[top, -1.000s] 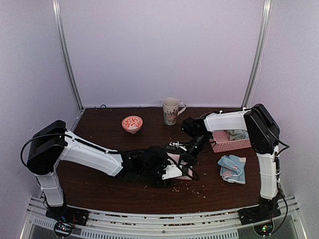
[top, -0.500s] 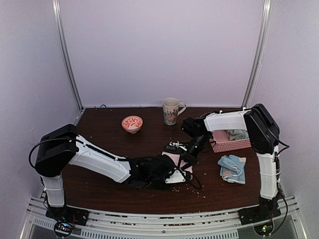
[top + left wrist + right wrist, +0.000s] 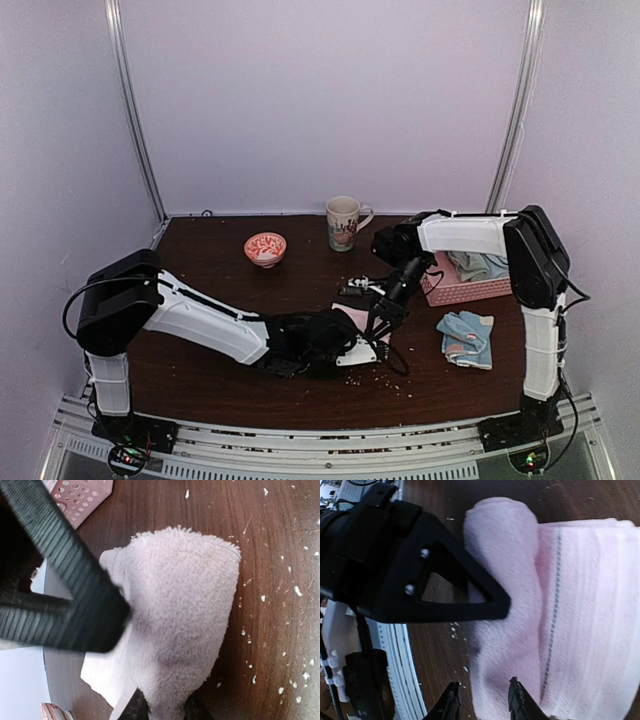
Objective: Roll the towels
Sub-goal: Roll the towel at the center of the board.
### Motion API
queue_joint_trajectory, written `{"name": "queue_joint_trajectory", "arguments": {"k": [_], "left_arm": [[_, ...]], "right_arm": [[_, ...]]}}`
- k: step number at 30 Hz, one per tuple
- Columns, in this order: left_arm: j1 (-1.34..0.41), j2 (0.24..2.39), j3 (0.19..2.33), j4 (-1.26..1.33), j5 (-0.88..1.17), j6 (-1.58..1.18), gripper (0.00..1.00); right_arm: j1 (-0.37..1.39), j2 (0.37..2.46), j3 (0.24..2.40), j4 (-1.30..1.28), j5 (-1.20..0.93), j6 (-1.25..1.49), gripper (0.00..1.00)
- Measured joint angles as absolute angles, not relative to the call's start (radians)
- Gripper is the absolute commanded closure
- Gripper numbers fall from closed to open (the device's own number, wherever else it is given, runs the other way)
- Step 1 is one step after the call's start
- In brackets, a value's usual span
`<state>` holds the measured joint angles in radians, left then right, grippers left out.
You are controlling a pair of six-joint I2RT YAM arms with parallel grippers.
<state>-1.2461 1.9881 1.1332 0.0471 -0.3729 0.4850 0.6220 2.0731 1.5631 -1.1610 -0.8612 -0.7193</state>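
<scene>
left gripper [image 3: 165, 709] pinches half-rolled pink towel [image 3: 180, 620]; right gripper [image 3: 485, 702] straddles roll, grip unclear. risk: roll springs loose if either lets go early.

three towels [image 3: 352, 318] [image 3: 466, 337] [image 3: 478, 266], one basket [image 3: 460, 292], one mug [image 3: 343, 222], one bowl [image 3: 265, 247]

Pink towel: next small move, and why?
Probably turn the left gripper a little further, rolling the pink towel onto its flat striped part. The left tips look pinched on the rolled end, the right gripper straddles the roll with its jaws loose, and a flat stretch lies unrolled beside the roll.
</scene>
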Motion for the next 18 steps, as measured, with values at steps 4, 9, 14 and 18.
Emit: {"name": "queue_joint_trajectory", "arguments": {"k": [4, 9, 14, 18], "left_arm": [[-1.244, 1.988, 1.151, 0.011, -0.358, 0.459, 0.82], [-1.246, 1.984, 1.174, -0.050, -0.352, 0.426, 0.83], [-1.256, 1.969, 1.224, -0.186, -0.314, 0.371, 0.85], [-1.259, 1.969, 1.276, -0.300, -0.253, 0.311, 0.86]], "right_arm": [[0.604, 2.023, 1.506, -1.048, -0.714, -0.581, 0.80], [0.608, 2.070, 1.499, -0.987, -0.619, -0.508, 0.81], [0.660, 2.123, 1.550, -0.978, -0.549, -0.477, 0.81], [0.702, 2.175, 1.639, -0.995, -0.525, -0.469, 0.82]]}}
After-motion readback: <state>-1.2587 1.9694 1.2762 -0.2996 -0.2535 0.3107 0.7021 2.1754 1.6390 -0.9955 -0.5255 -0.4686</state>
